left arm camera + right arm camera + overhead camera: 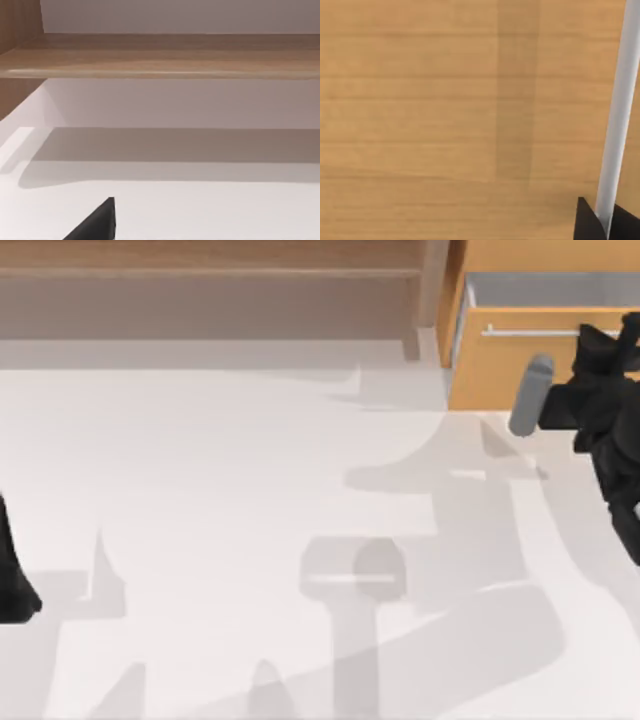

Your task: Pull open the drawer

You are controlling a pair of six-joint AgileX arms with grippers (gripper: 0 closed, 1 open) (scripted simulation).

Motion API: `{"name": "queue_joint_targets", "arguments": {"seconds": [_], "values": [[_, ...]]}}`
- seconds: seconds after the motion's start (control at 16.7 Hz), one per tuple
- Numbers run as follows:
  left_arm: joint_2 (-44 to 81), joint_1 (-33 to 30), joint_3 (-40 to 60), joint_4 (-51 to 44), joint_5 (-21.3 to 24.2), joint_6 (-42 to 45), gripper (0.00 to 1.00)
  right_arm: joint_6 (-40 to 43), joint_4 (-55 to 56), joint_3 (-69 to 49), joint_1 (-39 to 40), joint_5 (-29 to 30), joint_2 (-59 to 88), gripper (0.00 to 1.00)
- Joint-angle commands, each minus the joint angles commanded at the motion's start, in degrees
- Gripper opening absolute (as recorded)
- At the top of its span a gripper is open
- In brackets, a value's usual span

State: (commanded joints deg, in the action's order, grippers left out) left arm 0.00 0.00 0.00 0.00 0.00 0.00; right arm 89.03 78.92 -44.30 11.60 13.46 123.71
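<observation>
Orange-tan wooden drawer (pixel 500 370) with thin silver bar handle (pixel 530 332) at table's far right, pulled out with its grey-white interior exposed, right gripper (pixel 603 338) pinching the handle's partly hidden right end, left arm parked at left edge, dull brown shelf unit (pixel 210 285) behind.

- The right gripper (pixel 612 338) covers the handle's (pixel 530 332) far end, fingertips closed on it.
- The drawer (pixel 500 370) runs past the frame edge beyond it.

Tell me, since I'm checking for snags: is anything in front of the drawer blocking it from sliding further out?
Nothing visible does. The drawer is partly out, the right gripper at its handle, bare table ahead.
</observation>
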Motion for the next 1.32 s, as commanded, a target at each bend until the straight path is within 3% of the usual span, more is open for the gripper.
{"name": "queue_joint_targets", "arguments": {"seconds": [1.32], "values": [[0.00, 0.00, 0.00, 0.00, 0.00, 0.00, 1.00, -0.17, 12.63, 19.83, 4.01, 4.34, -6.86, 0.00]]}}
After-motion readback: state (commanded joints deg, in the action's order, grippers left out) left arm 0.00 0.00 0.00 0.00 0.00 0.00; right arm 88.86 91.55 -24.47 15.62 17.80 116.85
